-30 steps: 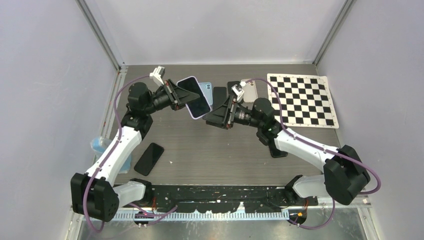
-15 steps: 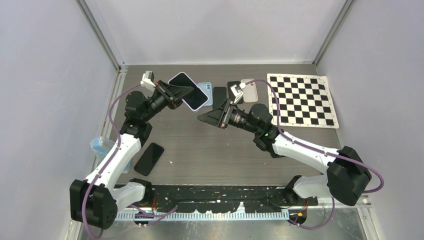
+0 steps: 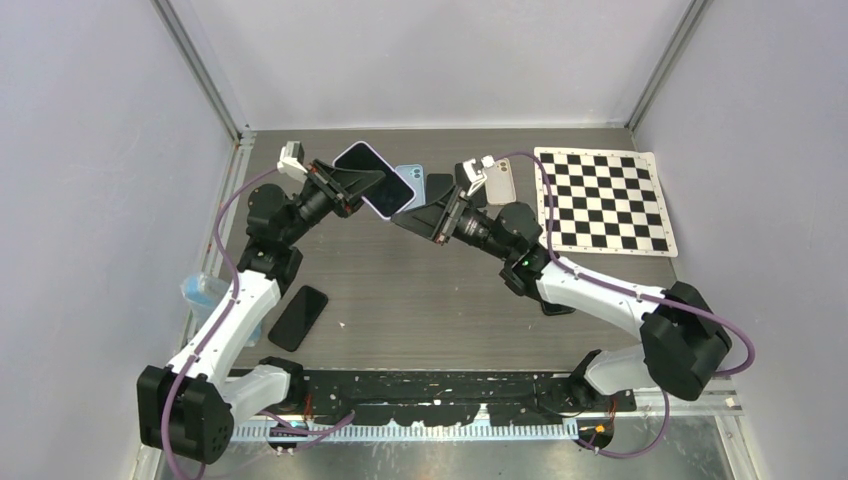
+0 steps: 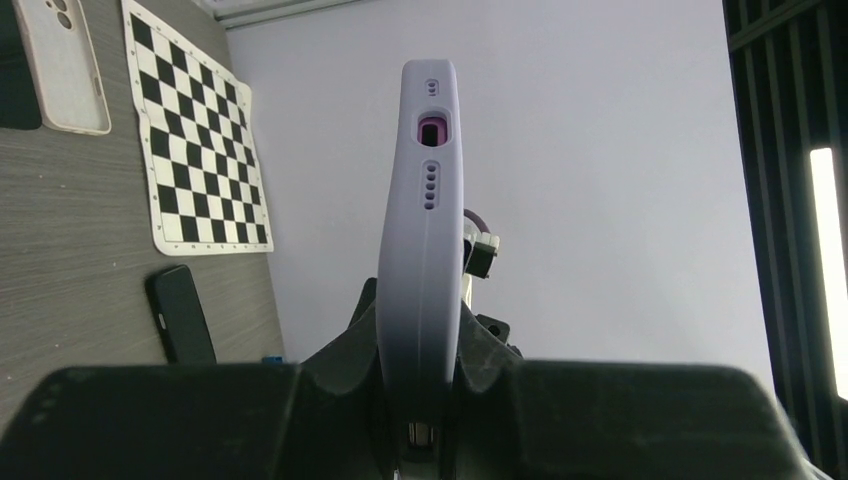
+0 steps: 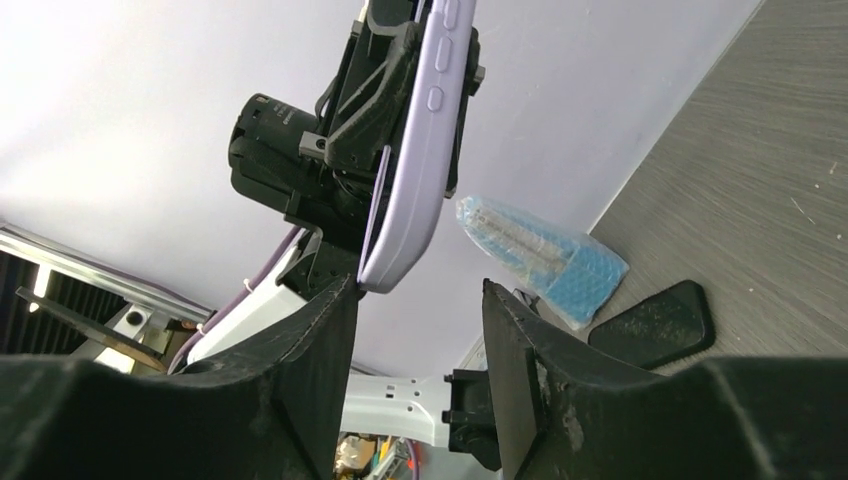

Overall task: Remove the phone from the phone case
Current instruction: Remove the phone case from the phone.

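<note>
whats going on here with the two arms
The left gripper is clamped on a phone in a lilac soft case, holding it up on edge above the dark wood-grain table. The right gripper is at the phone's free end with its jaws apart. One corner of the case is just at its fingertips but is not pinched. The phone is not yet out of its case.

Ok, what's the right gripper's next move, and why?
Probably close the right gripper on the case corner. It is open with that corner at its fingertips, while the left gripper holds the phone.
</note>
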